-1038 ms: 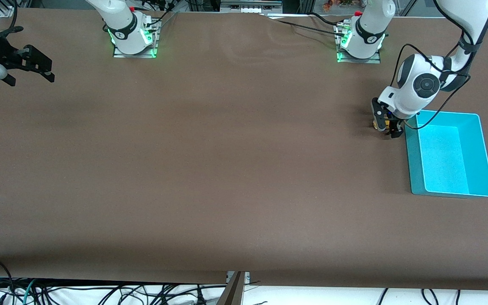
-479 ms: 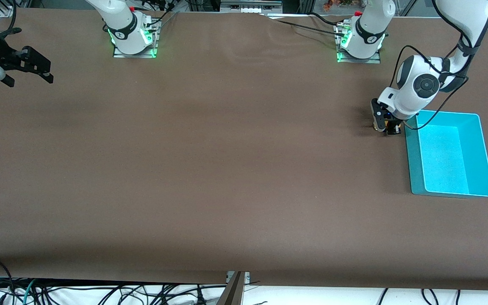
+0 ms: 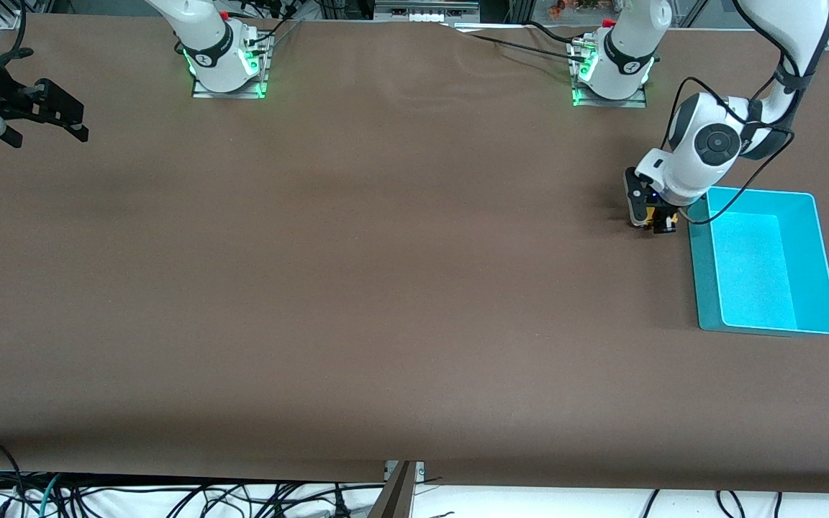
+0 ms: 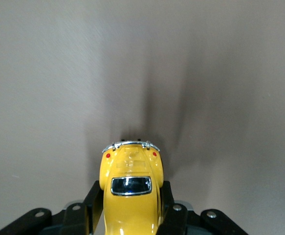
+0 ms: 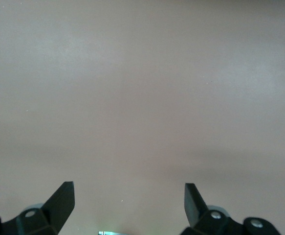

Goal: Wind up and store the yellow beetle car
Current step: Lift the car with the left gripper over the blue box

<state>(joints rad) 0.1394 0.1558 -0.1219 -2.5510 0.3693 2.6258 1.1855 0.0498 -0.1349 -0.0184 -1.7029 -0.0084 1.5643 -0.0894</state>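
The yellow beetle car point(image 4: 131, 169) is a small rounded toy with a dark rear window and a chrome bumper. My left gripper point(image 4: 131, 198) is shut on it, one black finger pressed against each flank. In the front view the left gripper point(image 3: 656, 219) stands low at the brown table, beside the bin's corner nearest the left arm's base. Only a sliver of the yellow beetle car point(image 3: 652, 225) shows under the fingers there. My right gripper point(image 3: 62, 115) hangs open and empty over the right arm's end of the table; in its wrist view the right gripper point(image 5: 129, 196) has only bare table below.
A cyan bin point(image 3: 702, 277) with nothing in it lies at the left arm's end of the table, right next to the left gripper. A black cable loops from the left wrist over the bin's rim. Both arm bases point(image 3: 227, 65) stand along the table's edge farthest from the front camera.
The left gripper's fingers closed onto the yellow car and the hand shifted slightly toward the right arm's end. The right gripper barely drifted.
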